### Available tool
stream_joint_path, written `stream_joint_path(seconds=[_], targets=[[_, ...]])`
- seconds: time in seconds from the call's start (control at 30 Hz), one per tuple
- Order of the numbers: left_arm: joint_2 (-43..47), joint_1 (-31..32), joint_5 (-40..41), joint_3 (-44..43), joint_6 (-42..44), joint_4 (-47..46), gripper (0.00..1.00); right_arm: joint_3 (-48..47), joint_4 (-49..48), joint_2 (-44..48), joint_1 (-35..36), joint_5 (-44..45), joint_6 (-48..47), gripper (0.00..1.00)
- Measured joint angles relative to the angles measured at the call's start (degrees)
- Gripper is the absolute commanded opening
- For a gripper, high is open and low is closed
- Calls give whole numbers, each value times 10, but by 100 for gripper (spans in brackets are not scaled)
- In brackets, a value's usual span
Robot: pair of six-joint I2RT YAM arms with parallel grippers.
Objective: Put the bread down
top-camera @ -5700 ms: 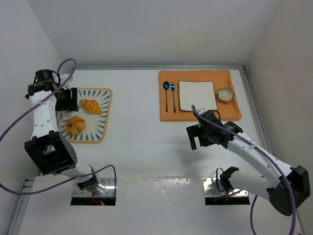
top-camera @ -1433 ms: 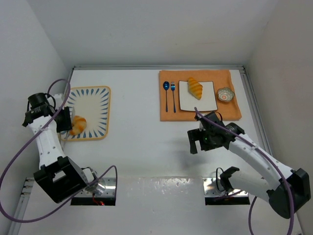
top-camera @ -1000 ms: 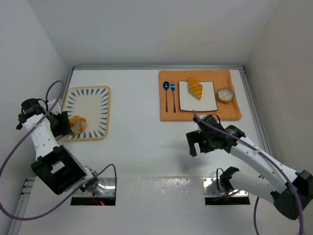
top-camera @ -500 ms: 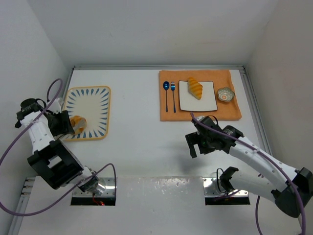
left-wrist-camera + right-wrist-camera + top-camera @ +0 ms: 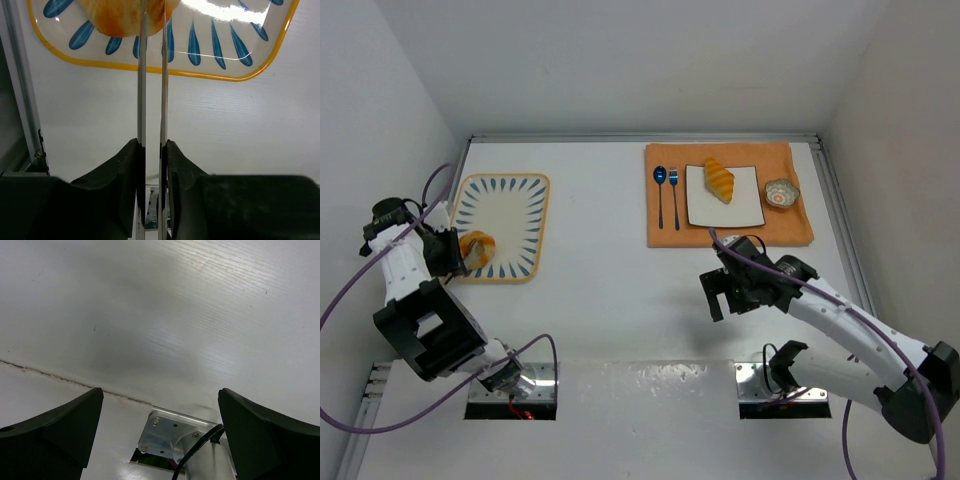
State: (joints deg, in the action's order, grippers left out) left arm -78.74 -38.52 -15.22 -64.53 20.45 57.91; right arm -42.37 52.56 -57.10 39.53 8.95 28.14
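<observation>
While the croissant (image 5: 719,180) already lies on the plate (image 5: 745,205), the bun (image 5: 477,246) sits at the near left edge of the tray (image 5: 510,180), straight ahead of the left gripper (image 5: 152,10), whose fingers are pinched to a narrow slit on its rim; the right gripper (image 5: 722,298), spread wide and empty, hangs well apart, nearer the plate

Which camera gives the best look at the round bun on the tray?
The top external view: the round bun shows nearly whole at the near left corner of the tray. The left wrist view catches only part, cropped at the frame's top. The right wrist view misses it.
</observation>
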Motion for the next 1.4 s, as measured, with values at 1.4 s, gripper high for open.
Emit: stream_joint_path(seconds=[1.4], targets=[[-306,612,-75,-518,-85,-10,0,120,68,161,-9,114,132,100]])
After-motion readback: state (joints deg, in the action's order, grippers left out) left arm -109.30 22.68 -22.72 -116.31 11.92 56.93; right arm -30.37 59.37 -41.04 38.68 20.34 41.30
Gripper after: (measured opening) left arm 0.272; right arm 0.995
